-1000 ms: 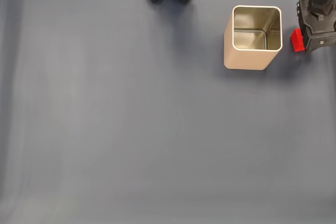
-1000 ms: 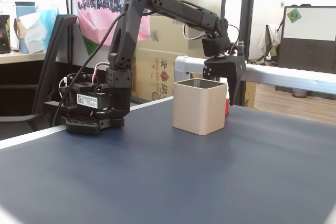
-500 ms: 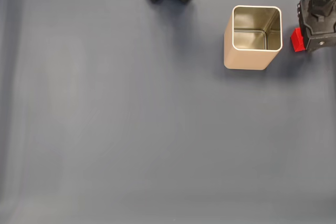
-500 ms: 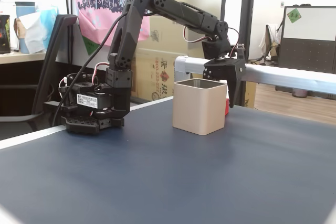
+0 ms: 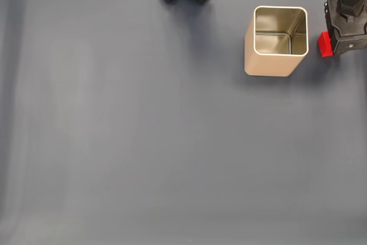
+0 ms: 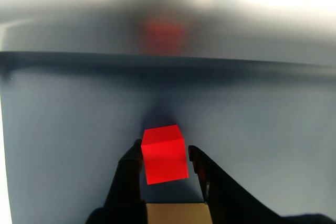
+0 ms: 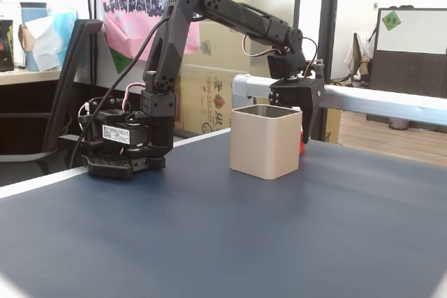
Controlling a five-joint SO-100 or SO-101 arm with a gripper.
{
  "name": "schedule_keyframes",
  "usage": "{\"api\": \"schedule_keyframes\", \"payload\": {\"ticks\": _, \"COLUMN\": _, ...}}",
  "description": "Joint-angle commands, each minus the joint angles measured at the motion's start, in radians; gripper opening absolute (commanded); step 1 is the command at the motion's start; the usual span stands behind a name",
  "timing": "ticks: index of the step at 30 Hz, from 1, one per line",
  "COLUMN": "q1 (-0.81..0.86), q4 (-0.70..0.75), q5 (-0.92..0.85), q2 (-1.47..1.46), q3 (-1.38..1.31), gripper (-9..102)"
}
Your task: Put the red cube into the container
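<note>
Claw [image 6: 165,163] is closing around the red cube [image 6: 164,153]. From your claw, the container [image 5: 275,41] stands just left in the top-down fixed view.

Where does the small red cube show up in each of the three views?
A fixed view, from above: small red cube at far right, beside the beige square metal tin.
Wrist view: cube low centre, between the jaws.
A fixed view, from the side: red sliver behind the tin.
Shared landmark: the tin.
</note>
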Motion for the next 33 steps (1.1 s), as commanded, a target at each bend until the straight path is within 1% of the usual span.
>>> {"api": "schedule_keyframes", "payload": {"ticks": 1, "q1": 0.005, "q4": 0.017, "q5": -0.012, "q2": 0.031, "q3": -0.008, "gripper": 7}}
{"api": "schedule_keyframes", "payload": {"ticks": 4, "q1": 0.005, "q4": 0.028, "q5": -0.006, "q2": 0.034, "q3": -0.011, "gripper": 1}}
{"api": "schedule_keyframes", "payload": {"ticks": 5, "q1": 0.005, "q4": 0.032, "q5": -0.002, "q2": 0.034, "q3": -0.014, "gripper": 0}}
{"api": "schedule_keyframes", "payload": {"ticks": 12, "q1": 0.006, "q4": 0.04, "q5": 0.018, "q2": 0.043, "q3": -0.015, "gripper": 0}}
{"api": "schedule_keyframes", "payload": {"ticks": 16, "q1": 0.006, "q4": 0.041, "q5": 0.038, "q2": 0.046, "q3": -0.06, "gripper": 0}}
{"api": "schedule_keyframes", "payload": {"ticks": 25, "q1": 0.014, "q4": 0.186, "q5": 0.054, "q2": 0.089, "q3": -0.293, "gripper": 0}}
{"api": "schedule_keyframes", "payload": {"ticks": 33, "q1": 0.049, "q4": 0.259, "q5": 0.029, "q2": 0.207, "q3": -0.333, "gripper": 0}}
